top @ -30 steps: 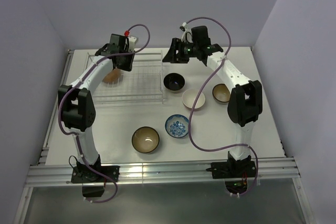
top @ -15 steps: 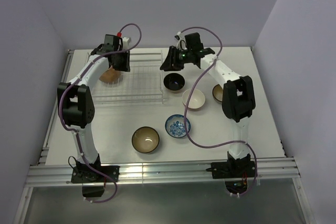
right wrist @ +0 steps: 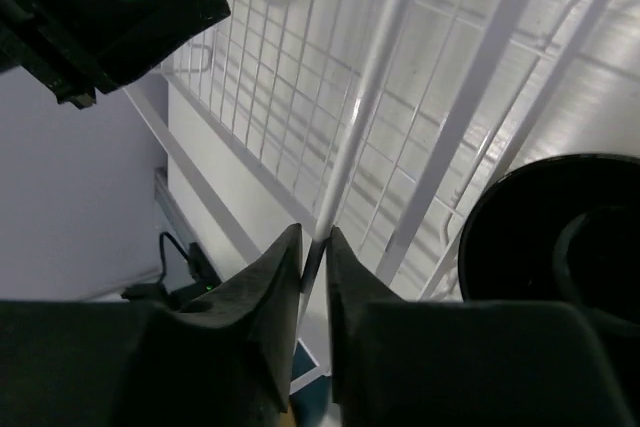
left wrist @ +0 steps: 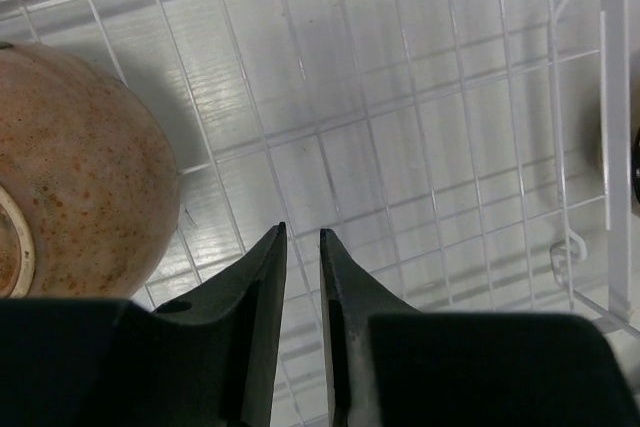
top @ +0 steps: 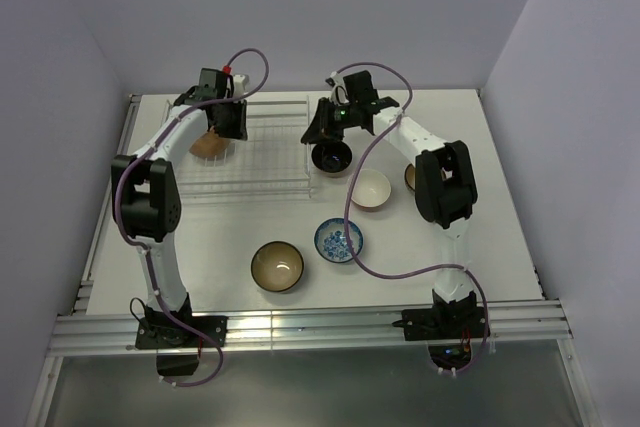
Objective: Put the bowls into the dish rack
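Note:
The white wire dish rack holds one tan-brown bowl at its left end; in the left wrist view this bowl lies bottom up. My left gripper hovers over the rack grid beside that bowl, its jaws nearly together and empty. My right gripper is at the rack's right edge, its jaws shut on the rack's rim wire. The black bowl sits just right of it.
On the table lie a white-inside bowl, a tan bowl partly hidden behind the right arm, a blue-and-white bowl and a tan bowl. Walls close in behind and on both sides.
My right gripper has moved left and down onto the rack's right rim. My left gripper shifted slightly over the rack and is still moving.

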Tool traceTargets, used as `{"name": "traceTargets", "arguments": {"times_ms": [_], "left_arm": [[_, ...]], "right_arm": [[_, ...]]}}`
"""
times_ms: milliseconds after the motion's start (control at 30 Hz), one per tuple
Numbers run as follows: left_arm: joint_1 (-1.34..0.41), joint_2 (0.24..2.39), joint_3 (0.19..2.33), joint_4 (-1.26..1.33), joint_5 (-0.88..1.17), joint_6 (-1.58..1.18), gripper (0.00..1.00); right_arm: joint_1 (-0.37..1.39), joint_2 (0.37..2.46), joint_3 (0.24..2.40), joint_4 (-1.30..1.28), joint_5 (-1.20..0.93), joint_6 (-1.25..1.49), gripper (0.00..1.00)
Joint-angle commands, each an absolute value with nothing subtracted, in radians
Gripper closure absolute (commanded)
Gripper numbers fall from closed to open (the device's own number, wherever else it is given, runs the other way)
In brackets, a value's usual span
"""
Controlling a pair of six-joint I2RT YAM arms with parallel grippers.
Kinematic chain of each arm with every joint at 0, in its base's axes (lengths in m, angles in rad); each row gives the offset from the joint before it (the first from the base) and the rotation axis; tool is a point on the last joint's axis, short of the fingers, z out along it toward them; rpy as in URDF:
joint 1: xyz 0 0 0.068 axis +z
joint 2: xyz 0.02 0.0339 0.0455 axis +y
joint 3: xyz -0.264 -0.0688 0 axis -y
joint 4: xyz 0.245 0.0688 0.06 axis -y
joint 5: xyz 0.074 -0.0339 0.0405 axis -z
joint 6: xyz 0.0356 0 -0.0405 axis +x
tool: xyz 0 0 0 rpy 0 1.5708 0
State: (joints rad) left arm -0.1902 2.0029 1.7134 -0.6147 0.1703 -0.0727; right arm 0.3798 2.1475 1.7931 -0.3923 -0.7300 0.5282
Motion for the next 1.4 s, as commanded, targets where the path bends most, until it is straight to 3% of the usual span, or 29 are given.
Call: {"name": "traceTargets", "arguments": {"times_ms": [0, 67, 100, 600, 1100, 1233, 1367], "left_arm": [[-0.173, 2.008, 1.710, -0.623, 0.137, -0.083, 0.75], [-0.169, 2.013, 1.712, -0.630, 0.118, -0.078, 0.77], [-0.163, 2.017, 1.715, -0.634, 0.109, -0.077, 0.78], [-0.095, 2.100, 1.835, -0.681, 0.015, 0.032, 0.87], [-0.071, 2.137, 1.907, -0.696, -0.035, 0.046, 0.89], [-0.069, 2.129, 1.919, -0.698, -0.011, 0.061, 0.86], [-0.069, 2.070, 1.888, -0.673, 0.099, 0.081, 0.77]], "right_arm": [[0.390, 2.152, 1.822, -0.339, -0.758, 0.548, 0.82], [0.390, 2.154, 1.819, -0.336, -0.761, 0.555, 0.97], [0.388, 2.154, 1.821, -0.334, -0.761, 0.557, 1.00], [0.390, 2.149, 1.796, -0.322, -0.762, 0.571, 1.00], [0.390, 2.155, 1.809, -0.328, -0.765, 0.565, 1.00], [0.388, 2.161, 1.816, -0.336, -0.770, 0.560, 1.00], [0.391, 2.164, 1.836, -0.351, -0.779, 0.548, 0.81]]}}
